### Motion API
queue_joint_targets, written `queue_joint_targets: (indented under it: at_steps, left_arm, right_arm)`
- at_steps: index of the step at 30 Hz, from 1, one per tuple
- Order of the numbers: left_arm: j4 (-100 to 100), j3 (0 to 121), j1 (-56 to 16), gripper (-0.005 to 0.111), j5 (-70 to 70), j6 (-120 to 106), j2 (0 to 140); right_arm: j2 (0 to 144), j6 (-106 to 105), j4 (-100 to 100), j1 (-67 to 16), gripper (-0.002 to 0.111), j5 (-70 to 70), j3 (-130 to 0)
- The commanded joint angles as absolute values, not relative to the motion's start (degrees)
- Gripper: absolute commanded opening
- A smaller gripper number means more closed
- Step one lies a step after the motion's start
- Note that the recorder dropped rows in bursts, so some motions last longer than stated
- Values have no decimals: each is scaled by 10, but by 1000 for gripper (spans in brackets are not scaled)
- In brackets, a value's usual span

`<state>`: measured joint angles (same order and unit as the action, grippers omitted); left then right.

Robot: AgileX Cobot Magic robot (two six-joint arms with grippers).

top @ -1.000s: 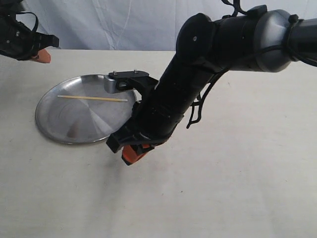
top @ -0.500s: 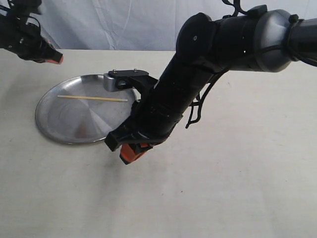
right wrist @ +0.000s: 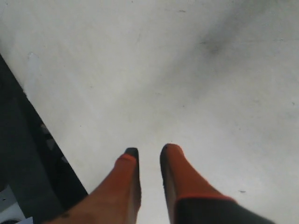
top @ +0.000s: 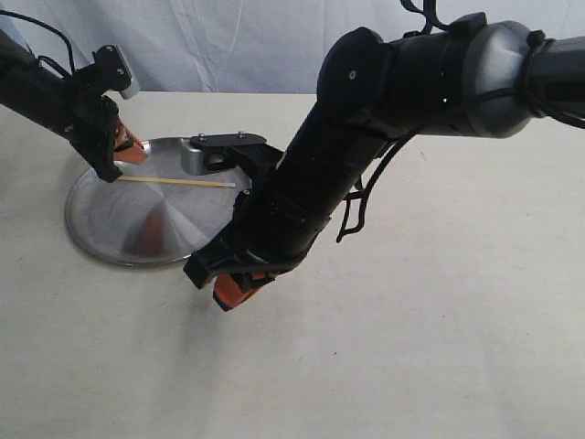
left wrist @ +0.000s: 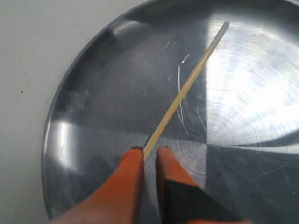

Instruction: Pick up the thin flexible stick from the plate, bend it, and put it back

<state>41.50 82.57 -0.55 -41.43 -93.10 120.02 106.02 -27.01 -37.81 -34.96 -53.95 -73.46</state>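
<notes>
Stick (top: 178, 182) lay flat and straight on the plate (top: 96, 233), across the half farther from the exterior camera. Not lifted, not bent. Plate sat on the table (top: 430, 357), left of centre in the exterior view.

Left gripper (left wrist: 149, 153) was coming down above the stick's left end, tilted in from the plate's left rim. Left wrist view: orange fingers (left wrist: 126, 182) parted by a narrow slot, wider than the stick. The stick's end was still below that slot, not yet between the fingers. Jaws not clamped, so no grasp.

Right gripper (top: 236, 291) hung over bare table just beside the plate's near-right rim, off the plate. Right wrist view: its fingers (right wrist: 180, 177) had a small gap with nothing between them, only table underneath. Loose and empty.

Right arm (top: 366, 119), black, ran from upper right down across the plate's right edge and hid part of the rim. Its silver camera block (top: 194, 155) sat above the plate near the stick's right end. Pale cloth backdrop (top: 228, 46) behind the table.
</notes>
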Motion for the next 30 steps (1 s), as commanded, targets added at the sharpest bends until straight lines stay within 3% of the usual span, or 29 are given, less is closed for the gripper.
queue_joint_targets:
  at_steps: [1,2,4,12,14,17,30]
  left_arm:
    - [385,830,-7,44,-407,-951,1209]
    - [385,830,-7,53,-404,-956,1214]
    - [370,830,-7,58,-405,-970,1226]
    - [288,842,-29,56,-386,-950,1277]
    - [288,853,-37,41,-383,-931,1290]
    - [278,853,-48,1,-406,-924,1301]
    - [239,853,-46,0,-432,-856,1265]
  right_arm:
    - [1054,-277,-381,-360,19,-531,-733]
    - [1054,-277,-381,-361,19,-530,-733]
    - [1054,-278,-381,-361,19,-531,-733]
    - [1054,-279,-381,-361,19,-543,-733]
    - [1054,-279,-381,-361,19,-545,-733]
    - [1054,-279,-382,-361,19,-545,-733]
    - [1054,-279,-399,-361,19,-532,-733]
